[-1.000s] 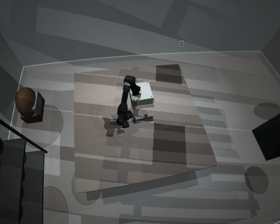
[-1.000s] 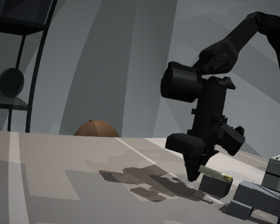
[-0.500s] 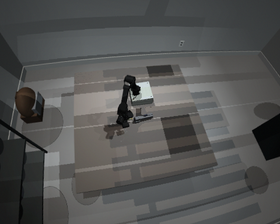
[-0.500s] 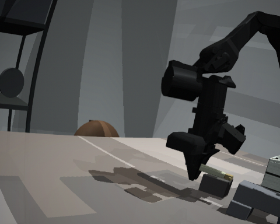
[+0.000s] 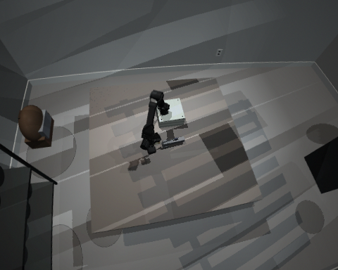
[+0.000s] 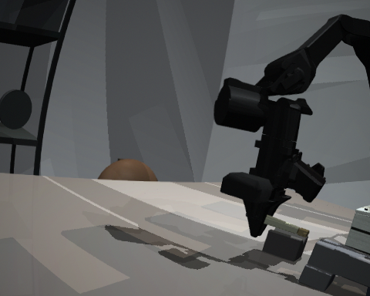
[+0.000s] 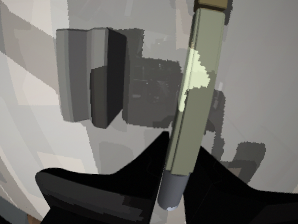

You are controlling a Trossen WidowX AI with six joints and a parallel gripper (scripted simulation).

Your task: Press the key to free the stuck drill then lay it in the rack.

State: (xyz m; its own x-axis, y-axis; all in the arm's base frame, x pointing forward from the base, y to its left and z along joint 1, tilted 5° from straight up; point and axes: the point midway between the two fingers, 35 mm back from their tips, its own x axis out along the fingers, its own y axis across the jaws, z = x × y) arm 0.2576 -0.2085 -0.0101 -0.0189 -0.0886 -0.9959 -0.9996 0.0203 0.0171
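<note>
At the middle of the top view, left of centre, the black gripper [image 5: 155,142] [image 6: 259,229] [image 7: 174,137] grips the grey end of a pale green bar [image 5: 158,143] [image 6: 284,224] [image 7: 202,95], possibly the drill; I cannot say for sure. Its brass end points right in the exterior view, over a dark block [image 6: 284,247]; contact is unclear. A long grey piece [image 5: 173,141] [image 6: 346,264] crowds the lower right. Bare tabletop [image 5: 112,200] [image 6: 65,200] spreads leftward to its edge. At far left, a shelf unit [image 5: 41,173] [image 6: 45,108] carries round discs [image 6: 15,109].
</note>
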